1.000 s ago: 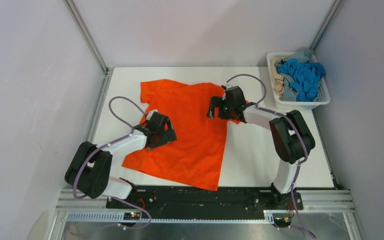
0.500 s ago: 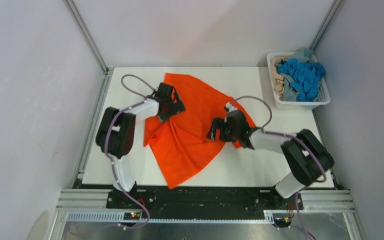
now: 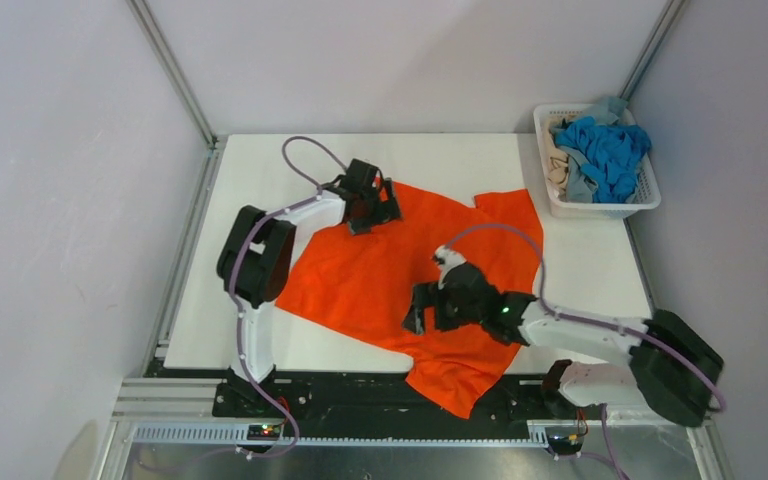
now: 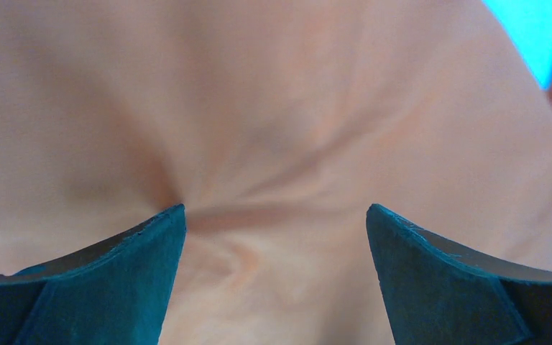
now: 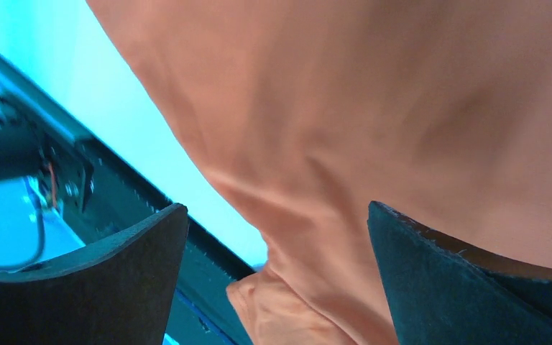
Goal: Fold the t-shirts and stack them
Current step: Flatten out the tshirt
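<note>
orange t-shirt [image 3: 380, 275] shifted right, corner over near edge | long axis unclear | left claw [image 3: 388, 206], right claw [image 3: 412, 312] wide

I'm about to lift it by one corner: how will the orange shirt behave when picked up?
Probably floppy: the orange shirt lies wrinkled, and its near corner hangs past the table edge. Likely light, bunching where pinched, as the creases in the left wrist view suggest. It may slide off if dragged.

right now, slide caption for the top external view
Left gripper and right gripper, both open, over a rumpled orange t-shirt whose corner hangs past the table's near edge; basket of shirts far right.
</note>
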Tool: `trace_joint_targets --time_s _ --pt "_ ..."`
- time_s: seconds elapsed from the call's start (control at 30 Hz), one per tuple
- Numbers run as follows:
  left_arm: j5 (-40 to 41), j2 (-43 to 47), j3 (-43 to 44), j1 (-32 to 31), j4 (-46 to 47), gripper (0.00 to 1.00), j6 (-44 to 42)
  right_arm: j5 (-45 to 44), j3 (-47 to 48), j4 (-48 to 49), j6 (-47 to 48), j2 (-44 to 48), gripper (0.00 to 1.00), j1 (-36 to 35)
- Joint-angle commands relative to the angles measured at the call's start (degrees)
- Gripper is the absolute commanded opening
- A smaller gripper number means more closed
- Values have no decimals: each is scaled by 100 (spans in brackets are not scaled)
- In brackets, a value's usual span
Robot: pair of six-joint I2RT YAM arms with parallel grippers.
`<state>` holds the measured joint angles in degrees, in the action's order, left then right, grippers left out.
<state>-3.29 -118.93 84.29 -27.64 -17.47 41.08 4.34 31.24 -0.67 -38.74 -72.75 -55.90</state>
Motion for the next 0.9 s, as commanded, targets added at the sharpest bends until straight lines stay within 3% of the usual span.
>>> trace_joint_targets --time_s 0.0,0.23,0.5,0.6,0.87 --pt "763 1081 -627 712 -214 100 -113 -380 186 -1088 366 962 99 978" --pt "914 1973 -1492 974 -238 100 -159 -892 179 -1942 468 1904 99 2499" --pt "458 2668 -2094 488 -187 100 -291 -205 291 -1299 553 1228 100 4801" --pt "194 2594 -2247 160 -91 100 -405 -175 797 -942 977 471 100 4993" --pt "272 2236 -2927 216 84 100 -137 -532 2347 -1141 1385 -1602 100 5010"
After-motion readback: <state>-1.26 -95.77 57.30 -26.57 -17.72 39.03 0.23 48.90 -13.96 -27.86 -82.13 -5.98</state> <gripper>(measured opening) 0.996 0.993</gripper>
